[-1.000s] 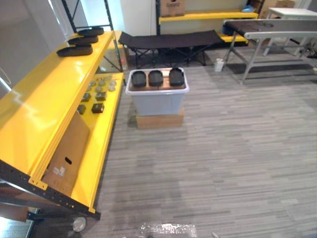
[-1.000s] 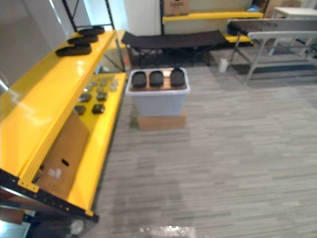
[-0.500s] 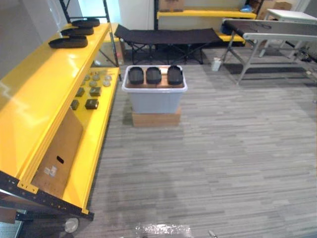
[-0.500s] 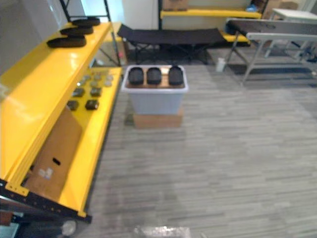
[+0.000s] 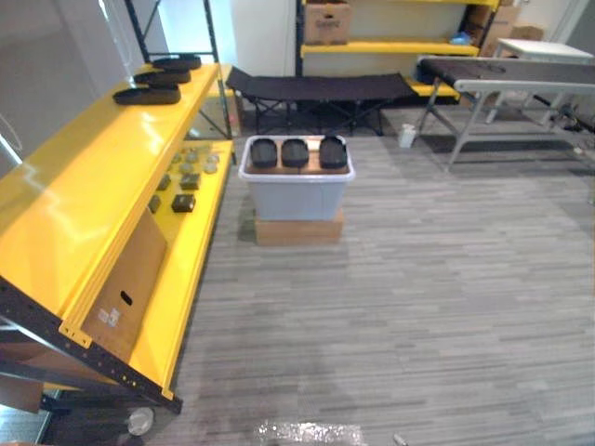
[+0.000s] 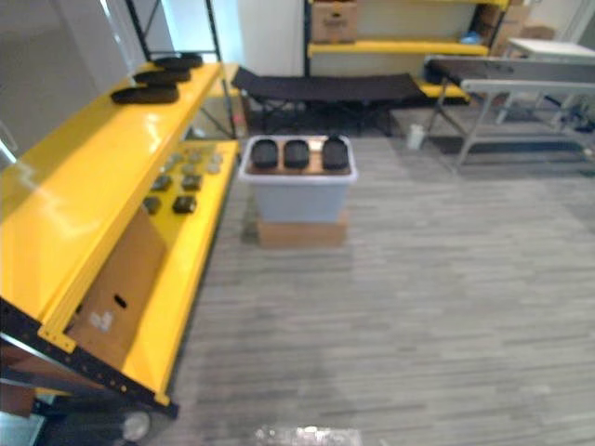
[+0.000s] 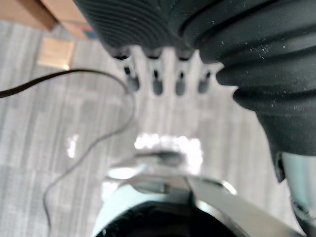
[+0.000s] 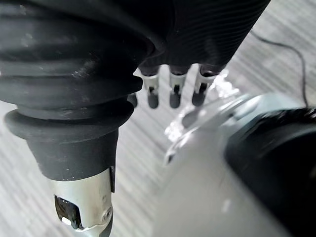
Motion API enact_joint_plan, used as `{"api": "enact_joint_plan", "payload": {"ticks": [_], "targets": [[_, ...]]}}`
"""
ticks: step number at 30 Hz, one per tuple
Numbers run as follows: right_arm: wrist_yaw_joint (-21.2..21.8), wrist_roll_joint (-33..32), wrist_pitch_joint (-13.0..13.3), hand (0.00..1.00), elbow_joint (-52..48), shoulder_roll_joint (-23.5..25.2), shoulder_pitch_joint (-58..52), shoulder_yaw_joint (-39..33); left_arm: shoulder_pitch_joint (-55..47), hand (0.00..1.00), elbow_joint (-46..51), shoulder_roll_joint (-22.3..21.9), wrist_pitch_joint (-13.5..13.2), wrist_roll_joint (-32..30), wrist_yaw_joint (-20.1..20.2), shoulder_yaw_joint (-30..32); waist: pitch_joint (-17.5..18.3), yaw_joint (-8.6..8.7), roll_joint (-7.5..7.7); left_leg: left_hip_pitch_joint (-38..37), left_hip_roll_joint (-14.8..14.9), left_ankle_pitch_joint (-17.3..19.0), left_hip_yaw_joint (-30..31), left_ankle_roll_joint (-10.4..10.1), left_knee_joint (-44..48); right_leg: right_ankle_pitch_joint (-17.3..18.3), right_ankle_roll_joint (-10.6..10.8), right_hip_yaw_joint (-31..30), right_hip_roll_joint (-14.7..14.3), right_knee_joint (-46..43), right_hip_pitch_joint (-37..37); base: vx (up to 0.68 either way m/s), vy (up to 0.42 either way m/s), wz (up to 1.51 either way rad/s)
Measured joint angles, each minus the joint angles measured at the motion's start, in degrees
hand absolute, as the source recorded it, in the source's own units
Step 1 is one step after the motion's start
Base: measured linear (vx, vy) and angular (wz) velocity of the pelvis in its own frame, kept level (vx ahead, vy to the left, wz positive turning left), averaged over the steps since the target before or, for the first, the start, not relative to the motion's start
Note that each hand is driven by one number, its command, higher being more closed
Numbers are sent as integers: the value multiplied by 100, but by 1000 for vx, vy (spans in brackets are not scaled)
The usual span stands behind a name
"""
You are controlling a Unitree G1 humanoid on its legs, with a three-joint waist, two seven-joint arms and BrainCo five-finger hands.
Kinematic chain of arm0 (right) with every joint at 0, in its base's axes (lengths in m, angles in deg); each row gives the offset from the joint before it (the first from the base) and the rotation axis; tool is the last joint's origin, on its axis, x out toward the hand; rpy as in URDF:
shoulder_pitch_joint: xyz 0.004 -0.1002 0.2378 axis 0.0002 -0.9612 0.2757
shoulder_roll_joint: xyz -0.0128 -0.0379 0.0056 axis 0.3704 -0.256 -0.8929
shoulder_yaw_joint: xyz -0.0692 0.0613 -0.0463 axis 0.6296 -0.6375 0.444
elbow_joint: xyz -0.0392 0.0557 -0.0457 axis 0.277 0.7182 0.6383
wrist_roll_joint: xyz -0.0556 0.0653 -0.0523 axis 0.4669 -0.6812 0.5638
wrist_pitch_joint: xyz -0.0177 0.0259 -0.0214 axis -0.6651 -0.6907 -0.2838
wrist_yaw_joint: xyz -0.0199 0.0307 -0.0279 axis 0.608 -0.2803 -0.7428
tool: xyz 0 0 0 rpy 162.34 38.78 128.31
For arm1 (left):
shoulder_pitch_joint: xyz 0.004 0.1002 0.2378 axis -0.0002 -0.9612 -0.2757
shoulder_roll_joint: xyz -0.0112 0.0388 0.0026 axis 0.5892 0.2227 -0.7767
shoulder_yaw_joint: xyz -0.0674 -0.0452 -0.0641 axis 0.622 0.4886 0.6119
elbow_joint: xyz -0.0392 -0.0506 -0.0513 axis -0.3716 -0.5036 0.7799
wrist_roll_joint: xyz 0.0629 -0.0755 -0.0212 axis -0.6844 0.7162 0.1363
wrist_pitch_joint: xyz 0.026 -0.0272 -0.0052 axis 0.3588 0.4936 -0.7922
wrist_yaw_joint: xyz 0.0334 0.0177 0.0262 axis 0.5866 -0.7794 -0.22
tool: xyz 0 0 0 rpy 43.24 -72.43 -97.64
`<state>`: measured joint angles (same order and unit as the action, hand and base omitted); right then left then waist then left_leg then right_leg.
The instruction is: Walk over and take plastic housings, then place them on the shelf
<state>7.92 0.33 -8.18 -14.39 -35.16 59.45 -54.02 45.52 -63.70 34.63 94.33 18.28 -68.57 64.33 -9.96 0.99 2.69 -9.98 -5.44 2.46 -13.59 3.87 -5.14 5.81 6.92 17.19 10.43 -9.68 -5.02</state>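
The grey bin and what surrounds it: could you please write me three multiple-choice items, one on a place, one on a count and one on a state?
1. Where does the grey bin stand?
A. on the yellow shelf
B. on a cardboard box
C. on the black cot

2. How many black housings lie at the bin's top?
A. one
B. three
C. six

3. What is the state of the left hand?
A. open, holding nothing
B. shut on a housing
C. shut, empty

Key: 1 B, the bin rests on the cardboard box; 2 B, three housings lie side by side in a row; 3 A, its fingers hang straight with nothing between them.
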Motion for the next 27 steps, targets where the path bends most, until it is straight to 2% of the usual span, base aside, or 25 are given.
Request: {"api": "enact_joint_plan", "payload": {"ticks": [2, 3, 4, 5, 6, 7, 8, 9, 10, 11, 12, 14, 15, 16, 17, 18, 19, 20, 21, 22, 23, 24, 25, 26, 27], "targets": [[-2, -44, 4, 0, 6, 29, -16, -12, 8, 0, 4, 19, 1, 0, -4, -1, -34, 31, 47, -93, -104, 55, 35, 85, 0, 109, 120, -39, 146, -384, 84, 125, 66, 3], [12, -61, 15, 0, 12, 19, -55, -57, 24, 0, 1, 4, 8, -12, -9, -3, -83, 60, 11, -192, -84, 94, 91, 191, 8, 97, 116, -53, 201, -865, 197, 209, 73, 7], [13, -68, 18, 0, 0, 10, -45, -119, 70, 0, 3, -13, 12, -16, -4, -3, -131, 71, -44, -271, -47, 101, 123, 206, 11, 127, 111, -44, 221, -1249, 370, 226, 67, 25], [11, -91, 22, 0, 2, -2, -69, -220, 92, 0, 2, -30, 34, -29, 13, -8, -159, 165, -139, -337, 87, 174, 223, 244, 10, 341, -161, -85, 83, -1336, 508, 226, 47, 33], [9, -98, 21, 0, 1, 11, -67, -229, 152, 0, -3, -16, 67, -54, 42, 1, -189, 164, -168, -424, 218, 247, 251, 200, 7, 384, -233, -172, -91, -1258, 678, 171, 24, 29], [9, -97, 19, 0, 2, 14, -68, -229, 156, 0, -2, -11, 71, -63, 46, 5, -193, 162, -159, -421, 231, 256, 252, 190, 7, 381, -232, -172, -114, -1250, 711, 197, -15, 18], [5, -47, 10, 0, 11, 67, -93, -238, 190, 0, -3, 22, 89, -199, 53, 51, -214, 170, -83, -512, 352, 356, 317, 100, 13, 335, -213, -160, -297, -1061, 993, 262, -43, 18], [3, -40, 8, 0, 16, 96, -139, -259, 203, 0, -4, 36, 113, -199, 54, 69, -228, 178, -56, -610, 394, 393, 352, 21, 36, 280, -207, -160, -354, -919, 1126, 399, -67, 25], [4, 55, -14, 0, 21, 119, -217, -350, 202, 0, -6, 23, 145, -194, 62, 187, -235, 178, -46, -715, 431, 511, 353, -174, 41, 103, -230, -160, -398, -640, 1312, 369, -57, 19], [4, 78, -21, 0, 21, 140, -232, -396, 202, 0, -4, 14, 162, -193, 64, 245, -236, 179, -42, -776, 437, 558, 359, -243, 83, -7, -234, -162, -404, -519, 1336, 388, -70, 17], [4, 138, -27, 0, 22, 165, -285, -449, 201, 0, -2, 13, 199, -188, 68, 301, -241, 182, -28, -822, 448, 738, 372, -402, 252, -143, -209, -173, -397, -388, 1359, 402, -99, 16], [4, 170, -56, 0, 30, 179, -344, -483, 212, 0, 12, -17, 296, -176, 40, 460, -236, 205, -32, -841, 526, 1325, 438, -584, 807, -242, -423, -188, -403, -523, 1495, 433, -142, 19], [2, 176, -78, 0, 42, 171, -342, -507, 206, 0, 22, -61, 299, -128, 12, 533, -231, 282, -91, -844, 639, 1595, 498, -635, 1041, -336, -553, -178, -435, -793, 1521, 480, -207, 26], [32, 171, -155, 0, 32, 111, -372, -624, 143, 0, 55, -154, 300, 91, -66, 611, -114, 318, -267, -878, 907, 1881, 501, -966, 1303, -341, -570, -141, -625, -1049, 1521, 515, -215, 22], [20, 188, -163, 0, 48, 86, -344, -617, 90, 0, 50, -188, 295, 183, -103, 666, -64, 291, -286, -837, 1000, 1912, 491, -1023, 1612, -219, -738, -127, -714, -1089, 1490, 562, -236, -1], [17, 292, -177, 0, 119, 35, -317, -624, 104, 0, 74, -214, 294, 371, -163, 723, -9, 290, -326, -401, 1214, 1877, 466, -1114, 2663, -118, -884, -77, -825, -1063, 1388, 564, -252, -11], [21, 391, -164, 0, 114, -47, -229, -615, 152, 0, 96, -238, 288, 539, -211, 844, 8, 279, -424, 197, 1497, 1632, 437, -1127, 4033, -69, -952, -66, -974, -833, 1172, 559, -261, -14], [20, 425, -162, 0, 95, -93, -152, -605, 162, 0, 99, -278, 286, 617, -227, 914, -31, 283, -516, 489, 1716, 1598, 318, -1120, 4752, -64, -961, -71, -1086, -644, 998, 670, -266, 2], [19, 488, -154, 0, 118, -166, -53, -617, 181, 0, 94, -372, 280, 768, -282, 994, -190, 295, -601, 859, 2028, 1663, 152, -1015, 5811, -76, -977, -65, -1264, -265, 475, 457, -154, 6], [20, 568, -151, 0, 157, -185, 5, -617, 183, 0, 96, -393, 277, 791, -311, 1055, -262, 281, -596, 972, 2064, 1711, 157, -932, 6096, -72, -986, -52, -1275, -105, 168, 538, -152, 15], [23, 670, -152, 0, 237, -204, 54, -615, 179, 0, 121, -416, 279, 903, -351, 1117, -327, 216, -545, 1224, 1929, 1777, 185, -843, 6208, -64, -998, -80, -1242, 203, -326, 446, -78, -2], [24, 686, -121, 0, 233, -217, 131, -617, 152, 0, 225, -453, 273, 929, -366, 1124, -333, 41, -539, 1547, 1696, 1781, 161, -848, 5867, -62, -998, -161, -1169, 422, -640, 514, -72, -17], [23, 686, -91, 0, 231, -223, 206, -619, 151, 0, 262, -466, 249, 922, -367, 1123, -334, -44, -540, 1736, 1570, 1780, 126, -848, 5563, -54, -1004, -198, -1124, 496, -729, 443, 1, -46], [25, 687, -15, 0, 214, -225, 416, -636, 152, 0, 289, -475, 224, 877, -366, 1129, -345, -142, -523, 2117, 1309, 1736, 19, -857, 4679, -9, -948, -295, -1012, 614, -826, 311, 76, -50], [29, 685, 49, 0, 164, -230, 556, -653, 146, 0, 266, -478, 212, 795, -363, 1137, -356, -183, -529, 2363, 1069, 1403, 55, -881, 3541, 98, -821, -330, -920, 673, -921, 298, 98, -40]]}}
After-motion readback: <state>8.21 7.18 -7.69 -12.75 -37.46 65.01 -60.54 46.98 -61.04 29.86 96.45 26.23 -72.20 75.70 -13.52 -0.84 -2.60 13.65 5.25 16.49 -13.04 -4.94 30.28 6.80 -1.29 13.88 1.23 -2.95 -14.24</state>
